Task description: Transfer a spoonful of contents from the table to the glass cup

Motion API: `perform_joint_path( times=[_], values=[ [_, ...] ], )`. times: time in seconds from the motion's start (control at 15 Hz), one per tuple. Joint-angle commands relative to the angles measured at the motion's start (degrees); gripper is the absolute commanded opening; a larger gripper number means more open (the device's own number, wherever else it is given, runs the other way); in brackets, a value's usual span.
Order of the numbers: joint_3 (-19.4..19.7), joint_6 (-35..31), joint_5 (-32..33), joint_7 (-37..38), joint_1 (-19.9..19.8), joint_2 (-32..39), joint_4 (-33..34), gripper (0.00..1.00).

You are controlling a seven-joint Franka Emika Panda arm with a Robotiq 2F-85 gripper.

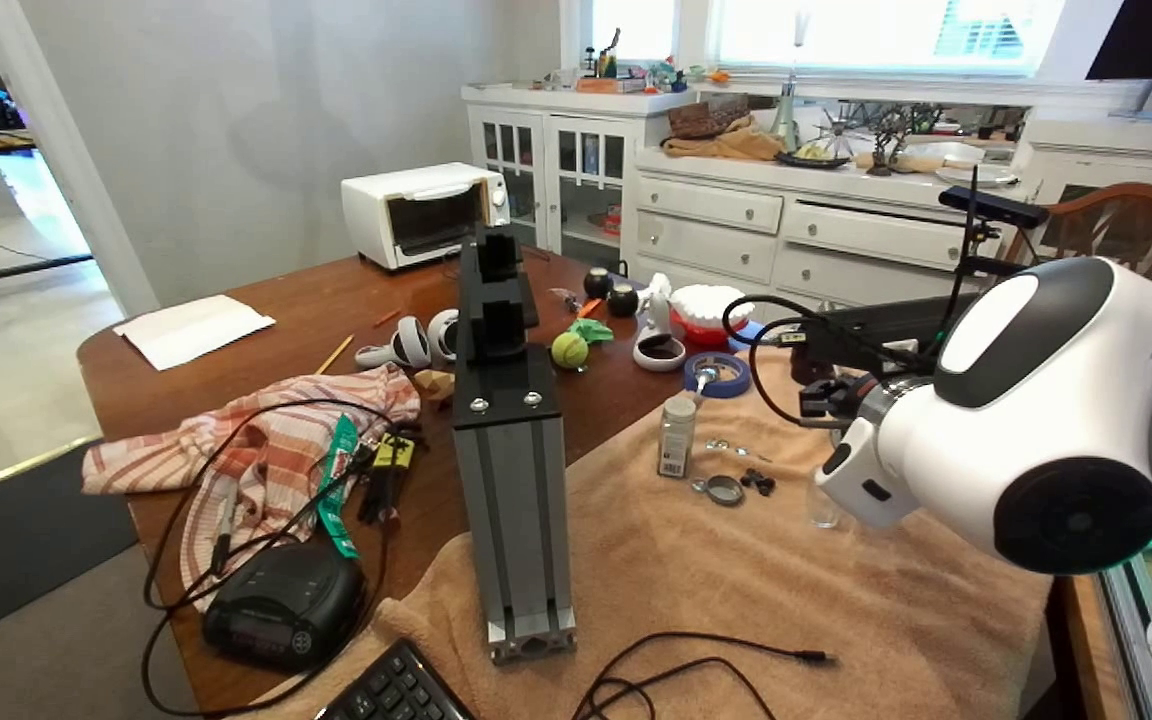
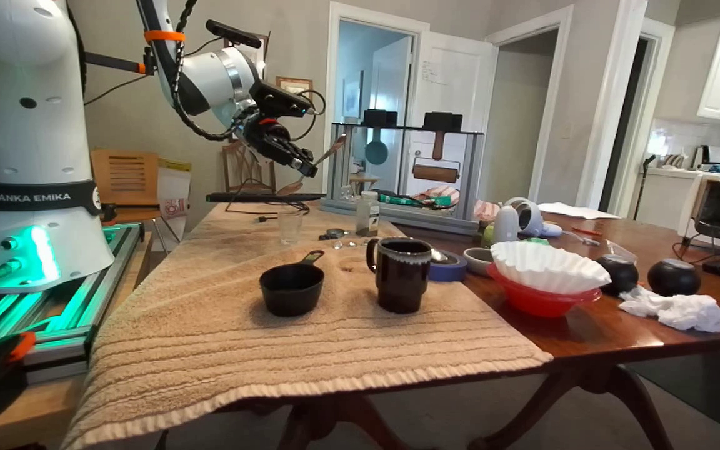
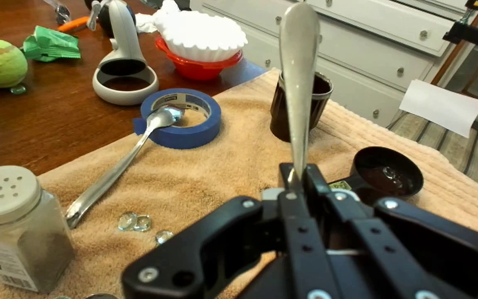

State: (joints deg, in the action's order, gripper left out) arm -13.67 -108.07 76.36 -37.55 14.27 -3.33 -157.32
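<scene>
- My pincer (image 3: 300, 179) is clamped on a metal spoon (image 3: 300, 45), one fingertip on each side of its narrow shank; in the wrist view a broad, rounded end rises upright above the grip.
- In an exterior view that spoon hangs tilted in the air, one end up, the other slanting down; I cannot tell whether it carries anything.
- The glass cup (image 2: 289, 229) stands upright on a tan cloth (image 2: 210, 350), lower than the spoon and apart from it; what it holds I cannot make out.
- The cloth drapes part of the large table (image 1: 311, 300), whose brown wood shows beyond its edge.
- Clear beads (image 3: 127, 221) lie on the cloth near a jar (image 3: 35, 249) with a holed lid.
- A second spoon (image 3: 112, 176) rests its bowl on a roll of blue tape (image 3: 189, 137), its handle sloping down beside the jar.
- A small black pan (image 2: 291, 290) and a dark mug (image 2: 402, 275) stand near each other on the cloth; something clear and shiny lies in the pan.
- A metal rack (image 1: 516, 530) stands on the table in both exterior views, with a teal utensil (image 2: 377, 151) and a roller (image 2: 436, 173) hanging from it.
</scene>
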Motion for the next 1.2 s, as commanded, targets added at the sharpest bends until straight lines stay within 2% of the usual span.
perform_joint_path(
  times=[0.0, 0.2, 0.27, 0.33, 0.6, 1.13],
  values=[
    [-0.31, 0.85, -1.6, -1.72, 0.59, 0.32, 0.46, 0.02],
    [-0.03, -1.43, -1.74, -2.24, 0.45, 0.13, 0.34, 0.02],
    [3.05, -5.12, 5.78, -2.13, -2.76, 4.58, 4.09, 0.02],
    [0.5, -1.53, 1.31, -0.91, -0.14, 0.47, 0.43, 0.08],
    [2.82, -4.2, 4.98, -1.78, -2.73, 3.46, 3.39, 0.08],
    [2.72, -4.21, 5.01, -1.79, -2.77, 4.23, 3.8, 0.08]
  ],
)
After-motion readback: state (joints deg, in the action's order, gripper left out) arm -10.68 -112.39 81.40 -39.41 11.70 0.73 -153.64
